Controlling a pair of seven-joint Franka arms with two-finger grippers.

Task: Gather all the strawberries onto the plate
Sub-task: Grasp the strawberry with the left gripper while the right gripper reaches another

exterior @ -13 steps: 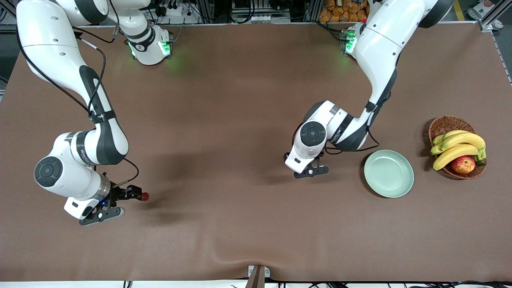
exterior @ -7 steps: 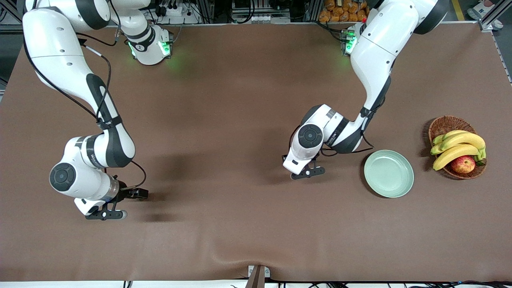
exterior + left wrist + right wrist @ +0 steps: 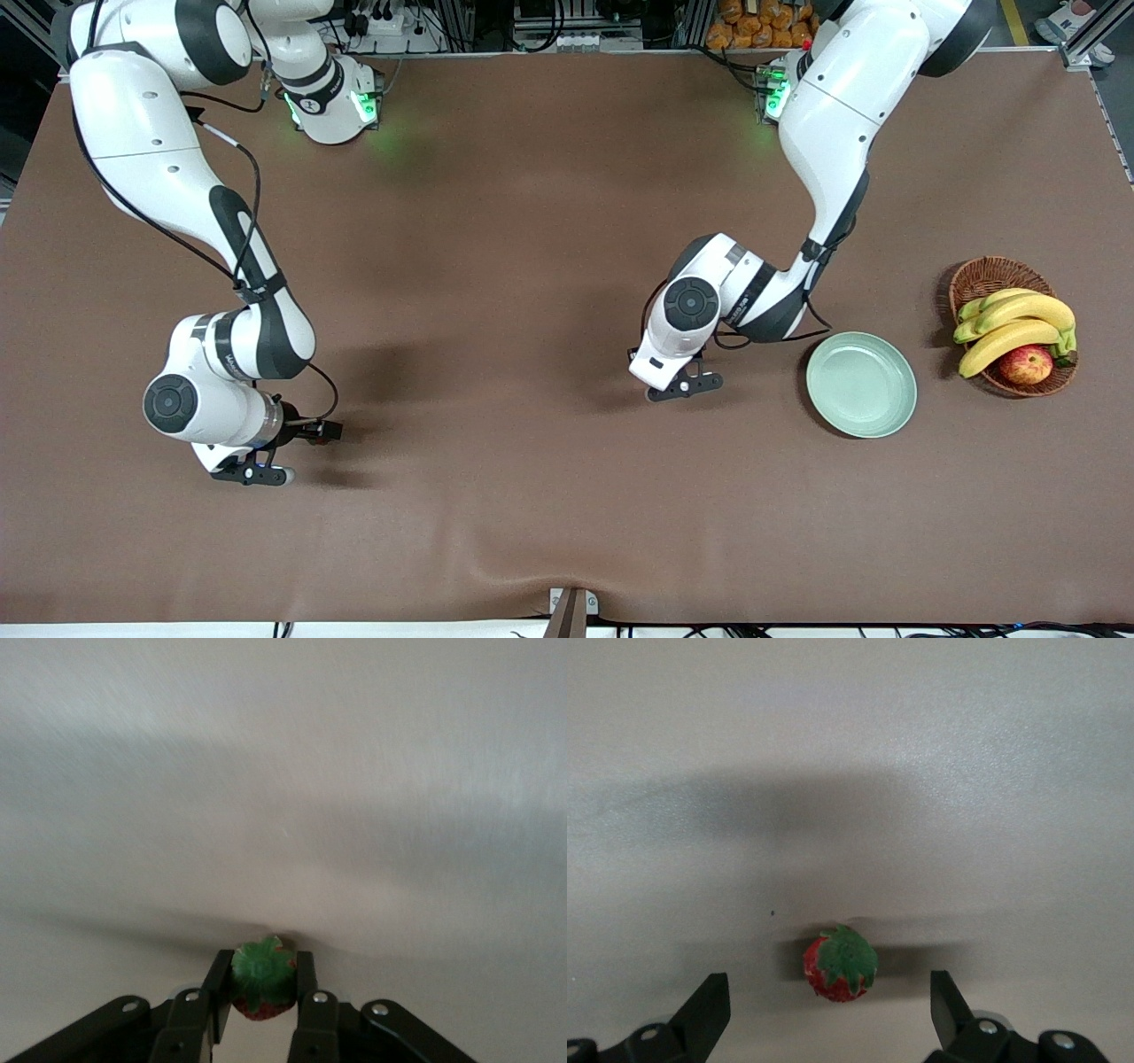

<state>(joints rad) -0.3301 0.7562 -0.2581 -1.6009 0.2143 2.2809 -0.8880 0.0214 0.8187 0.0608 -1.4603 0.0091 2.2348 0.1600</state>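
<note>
A brown cloth-covered table (image 3: 532,266) carries a round pale mint-green plate (image 3: 861,384) toward the left arm's end, lying bare beside a brown wicker basket (image 3: 983,276) of bananas (image 3: 1019,323) and a red-yellow apple (image 3: 1026,364). Near the plate, the left gripper (image 3: 263,992) is clamped on a small red strawberry with a green cap (image 3: 262,978) at the cloth. Toward the right arm's end, the right gripper (image 3: 829,1001) stands spread wide around a second red strawberry (image 3: 840,964) lying on the cloth, touching neither finger.

One strawberry (image 3: 262,985) clamped, another (image 3: 841,964) lying loose; mint plate (image 3: 861,385) bare.
</note>
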